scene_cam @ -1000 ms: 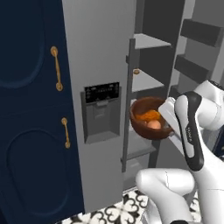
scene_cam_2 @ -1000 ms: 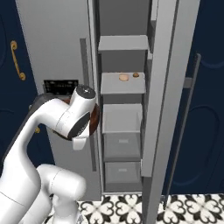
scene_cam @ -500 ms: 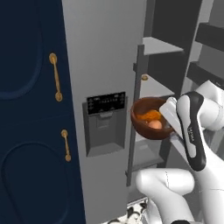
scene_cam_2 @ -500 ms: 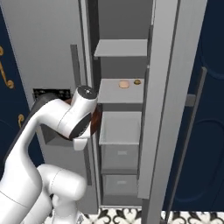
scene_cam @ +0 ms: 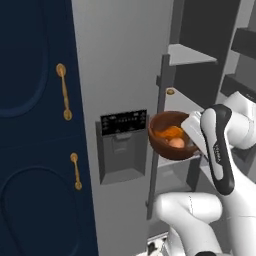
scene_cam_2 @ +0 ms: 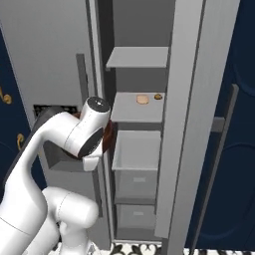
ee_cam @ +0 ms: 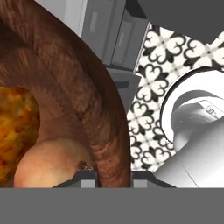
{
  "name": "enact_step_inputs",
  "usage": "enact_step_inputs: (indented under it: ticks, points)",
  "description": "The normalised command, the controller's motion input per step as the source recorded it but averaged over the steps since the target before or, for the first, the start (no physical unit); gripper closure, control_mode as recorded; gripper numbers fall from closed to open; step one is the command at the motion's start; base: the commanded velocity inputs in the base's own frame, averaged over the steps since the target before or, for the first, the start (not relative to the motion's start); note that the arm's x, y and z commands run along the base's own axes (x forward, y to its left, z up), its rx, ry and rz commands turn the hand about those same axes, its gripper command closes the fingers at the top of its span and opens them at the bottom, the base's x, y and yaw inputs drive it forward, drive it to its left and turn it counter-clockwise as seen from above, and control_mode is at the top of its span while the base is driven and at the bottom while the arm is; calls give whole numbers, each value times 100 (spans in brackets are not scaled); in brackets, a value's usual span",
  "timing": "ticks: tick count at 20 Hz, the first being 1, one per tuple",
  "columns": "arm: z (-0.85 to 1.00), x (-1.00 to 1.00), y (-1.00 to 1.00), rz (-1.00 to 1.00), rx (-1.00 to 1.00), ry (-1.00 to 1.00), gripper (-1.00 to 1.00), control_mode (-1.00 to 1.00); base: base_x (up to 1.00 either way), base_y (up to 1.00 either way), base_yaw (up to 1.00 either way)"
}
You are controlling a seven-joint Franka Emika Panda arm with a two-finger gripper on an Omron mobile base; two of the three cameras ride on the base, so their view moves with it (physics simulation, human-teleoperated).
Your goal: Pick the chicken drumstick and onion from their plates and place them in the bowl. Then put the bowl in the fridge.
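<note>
You've got the drumstick (scene_cam: 170,133) and onion (scene_cam: 176,143) loaded, and your gripper (ee_cam: 113,177) is pinched on the bowl (scene_cam: 161,142) rim, in front of the open fridge (scene_cam_2: 144,112). Just shelving it left.

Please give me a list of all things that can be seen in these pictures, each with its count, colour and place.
bowl: one, reddish-brown, held up before the open fridge.
chicken drumstick: one, orange-brown, inside the bowl.
onion: one, tan, inside the bowl beside the drumstick.
fridge: one, grey, door open, dark dispenser panel.
small food items: two, tan and brown, on a fridge shelf.
cabinets: navy, brass handles, left of the fridge.
floor: black-and-white patterned tiles.
gripper: one, jaws shut on the bowl rim.
</note>
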Motion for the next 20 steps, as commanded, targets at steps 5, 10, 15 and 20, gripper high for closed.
enact_step_inputs:
  ticks: [5, 10, 15, 20]
  points:
    - [0, 0, 0, 0, 0, 0, 100, 100, 5, -49, -1]
    - [0, 0, 0, 0, 0, 0, 100, 100, 40, -5, -12]
    - [0, 0, 0, 0, 0, 0, 100, 100, 68, 0, -7]
    - [0, 0, 0, 0, 0, 0, 100, 100, 24, -27, 0]
